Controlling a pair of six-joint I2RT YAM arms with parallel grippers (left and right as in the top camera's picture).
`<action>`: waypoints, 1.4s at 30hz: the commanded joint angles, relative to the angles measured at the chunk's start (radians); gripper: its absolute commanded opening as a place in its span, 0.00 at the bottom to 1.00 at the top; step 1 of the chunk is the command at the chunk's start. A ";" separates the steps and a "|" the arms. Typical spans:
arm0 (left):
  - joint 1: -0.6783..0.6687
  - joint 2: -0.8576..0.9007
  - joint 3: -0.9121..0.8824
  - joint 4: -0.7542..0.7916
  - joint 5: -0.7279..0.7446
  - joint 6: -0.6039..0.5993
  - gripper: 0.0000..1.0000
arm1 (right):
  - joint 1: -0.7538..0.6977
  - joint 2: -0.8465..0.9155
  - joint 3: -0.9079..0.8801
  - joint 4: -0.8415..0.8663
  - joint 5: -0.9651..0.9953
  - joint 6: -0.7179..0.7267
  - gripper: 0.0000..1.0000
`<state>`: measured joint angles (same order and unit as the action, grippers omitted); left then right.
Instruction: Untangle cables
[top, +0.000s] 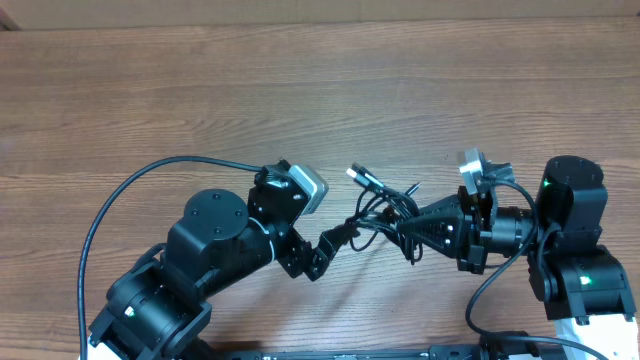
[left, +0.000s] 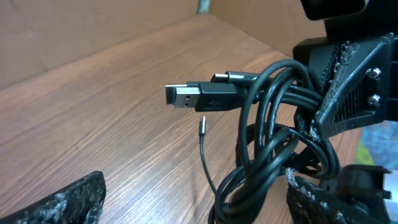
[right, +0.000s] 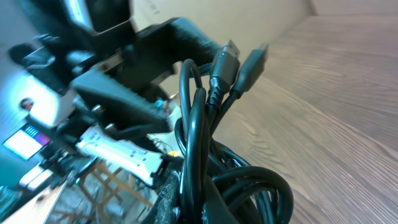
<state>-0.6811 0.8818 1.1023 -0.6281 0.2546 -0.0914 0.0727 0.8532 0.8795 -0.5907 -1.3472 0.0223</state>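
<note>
The cables (top: 385, 210) sit in a bundle over the near part of the table (top: 300, 80), between the two grippers. The left gripper (top: 328, 250) is just left of the bundle, and the right gripper (top: 408, 228) holds it from the right. A USB plug (top: 361, 177) juts from the bundle's rear left, away from the arms.

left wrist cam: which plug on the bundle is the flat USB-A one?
The lower front plug: wide rectangular metal tip pointing left. The plug behind it is slimmer and rounder; the thin cord's tip is a tiny pin.
</note>
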 joint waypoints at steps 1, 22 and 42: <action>-0.005 -0.008 0.019 0.043 0.056 0.035 0.84 | 0.005 -0.005 0.024 0.011 -0.126 -0.081 0.04; -0.005 0.151 0.019 0.224 0.392 -0.002 0.53 | 0.007 -0.005 0.024 0.010 -0.140 -0.080 0.04; -0.006 0.229 0.019 0.321 0.532 0.008 0.04 | 0.007 -0.005 0.024 0.010 -0.150 -0.076 0.04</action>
<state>-0.6811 1.1160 1.1019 -0.3511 0.7452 -0.0818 0.0727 0.8516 0.8886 -0.5755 -1.4902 -0.0532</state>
